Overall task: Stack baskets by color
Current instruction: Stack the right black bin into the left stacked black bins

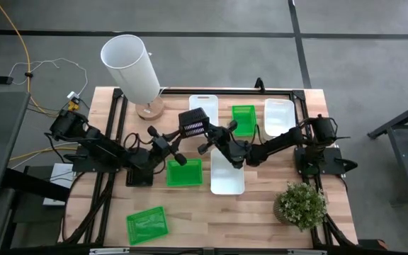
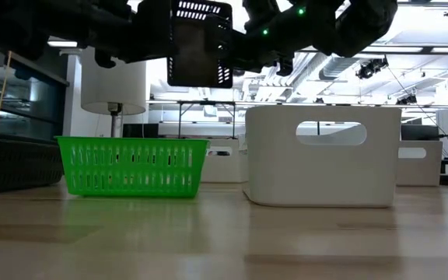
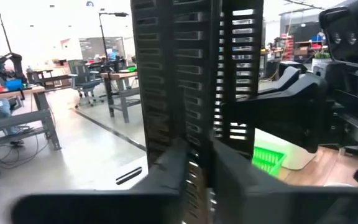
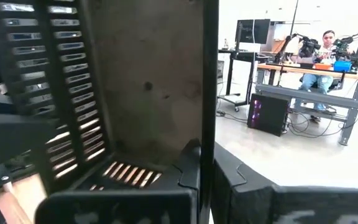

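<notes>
The black basket (image 1: 195,123) is up in the air over the middle of the table, above the green basket (image 1: 184,172) and the long white basket (image 1: 227,177). The right gripper (image 4: 205,163) is pinching one thin wall of it. The left gripper (image 3: 199,163) is pressed on another wall. It looks light and a bit bendy, full of holes, so the rim is the best place to hold
</notes>
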Robot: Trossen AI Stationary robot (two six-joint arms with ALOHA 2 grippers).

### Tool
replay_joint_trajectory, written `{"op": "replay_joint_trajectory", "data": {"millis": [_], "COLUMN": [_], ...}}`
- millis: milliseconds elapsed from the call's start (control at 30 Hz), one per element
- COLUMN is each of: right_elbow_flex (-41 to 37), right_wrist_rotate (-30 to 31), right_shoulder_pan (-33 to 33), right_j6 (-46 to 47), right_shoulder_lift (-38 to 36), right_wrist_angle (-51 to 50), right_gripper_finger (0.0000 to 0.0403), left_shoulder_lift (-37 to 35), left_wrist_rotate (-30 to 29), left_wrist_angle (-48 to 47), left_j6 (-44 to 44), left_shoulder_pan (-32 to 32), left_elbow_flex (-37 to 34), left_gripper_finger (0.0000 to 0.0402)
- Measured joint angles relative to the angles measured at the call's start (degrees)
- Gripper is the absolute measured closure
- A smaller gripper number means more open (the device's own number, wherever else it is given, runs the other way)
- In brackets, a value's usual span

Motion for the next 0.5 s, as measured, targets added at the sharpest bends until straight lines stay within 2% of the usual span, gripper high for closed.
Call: {"op": "replay_joint_trajectory", "data": {"millis": [67, 333, 500], "right_elbow_flex": [0.0, 0.0, 0.0], "right_wrist_rotate": [-1.01, 0.23, 4.91], "right_shoulder_pan": [-0.01, 0.06, 1.04], "right_j6": [0.0, -2.02, -5.0], "right_shoulder_lift": [0.0, 0.0, 0.0], "right_wrist_angle": [0.0, -0.05, 0.17], "right_gripper_finger": [0.0403, 0.0398, 0.0346], "left_shoulder_lift": [-0.01, -0.01, -0.01], "left_wrist_rotate": [-0.05, -0.41, -0.36], "left_wrist_angle": [-0.22, -0.36, -0.49], "left_j6": [-0.12, -0.05, 0.49], "left_shoulder_pan": [0.0, -0.42, -0.44], "left_elbow_flex": [0.0, 0.0, 0.0], "left_gripper_finger": [0.039, 0.0398, 0.0401]}}
